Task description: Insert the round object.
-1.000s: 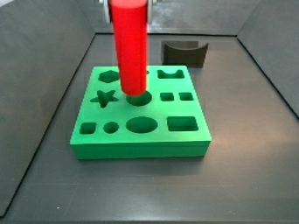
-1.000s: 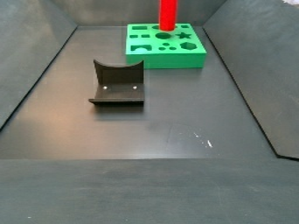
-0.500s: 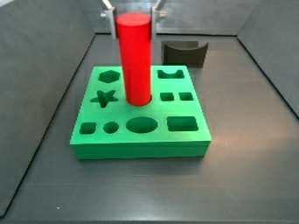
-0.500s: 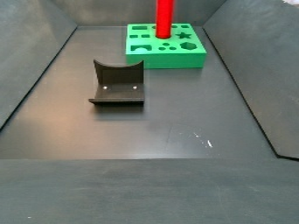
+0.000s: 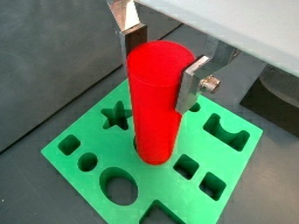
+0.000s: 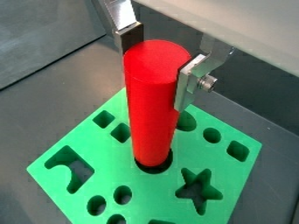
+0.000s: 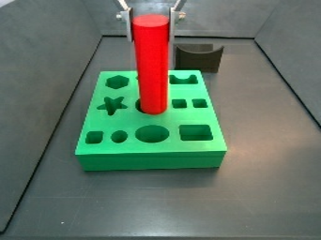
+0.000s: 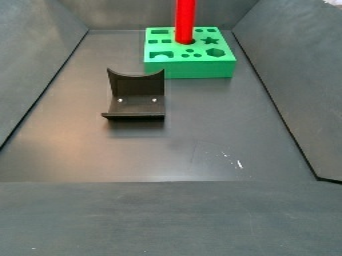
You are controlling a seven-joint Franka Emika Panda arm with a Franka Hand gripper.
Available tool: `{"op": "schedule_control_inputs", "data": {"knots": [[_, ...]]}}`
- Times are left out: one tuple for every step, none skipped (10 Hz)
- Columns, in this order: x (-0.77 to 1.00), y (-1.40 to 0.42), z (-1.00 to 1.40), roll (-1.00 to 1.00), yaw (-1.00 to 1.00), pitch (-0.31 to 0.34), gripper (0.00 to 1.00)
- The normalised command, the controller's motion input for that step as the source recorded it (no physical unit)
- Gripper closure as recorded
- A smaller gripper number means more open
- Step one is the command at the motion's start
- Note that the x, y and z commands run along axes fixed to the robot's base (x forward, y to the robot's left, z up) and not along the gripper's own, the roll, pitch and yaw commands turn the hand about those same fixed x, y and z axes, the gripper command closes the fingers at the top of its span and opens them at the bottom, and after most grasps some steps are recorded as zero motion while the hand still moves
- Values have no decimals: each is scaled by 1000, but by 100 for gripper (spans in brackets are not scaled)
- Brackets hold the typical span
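The red round object (image 7: 152,61) stands upright with its lower end at the rim of a round hole in the middle of the green block (image 7: 150,157). It also shows in both wrist views (image 5: 158,101) (image 6: 152,101) and in a side view (image 8: 186,15), where its top runs out of frame. My gripper (image 7: 150,12) is right above the block, its silver fingers (image 5: 133,42) straddling the cylinder's flat top end. In a side view the fingers press on both sides of the cylinder, so the jaws look closed on it. The gripper (image 6: 158,63) also shows in the wrist view.
The green block (image 8: 201,68) has several other shaped holes, among them a star (image 7: 113,105) and a larger round hole (image 7: 150,134). The dark fixture (image 8: 134,95) stands on the floor apart from the block, and also shows in a side view (image 7: 198,56). Grey walls surround the floor.
The cylinder has come upright and gone down over the middle round hole, its lower end now at its rim, not yet inside it. The fingers have come down with it and still stand as far apart as before.
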Motion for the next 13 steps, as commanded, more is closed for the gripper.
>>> {"op": "schedule_control_inputs", "data": {"knots": [[-274, 100, -83, -146, 0, -44, 100], [-129, 100, -120, -73, 0, -4, 100], [0, 26, -174, -33, 0, 0, 100], [194, 0, -200, -11, 0, 34, 100], [17, 43, -137, -1, -63, 13, 100], [-63, 49, -117, -50, -151, 0, 100], [-149, 46, -134, -54, -177, 0, 100], [-157, 37, -160, -51, -171, 0, 100], [-169, 23, -171, -43, -177, 0, 100], [-229, 17, -160, -30, -189, 0, 100], [-214, 3, -151, -37, -186, 0, 100], [-191, 3, -183, -50, -177, 0, 100], [-203, 40, -189, -50, -174, -1, 100]]}}
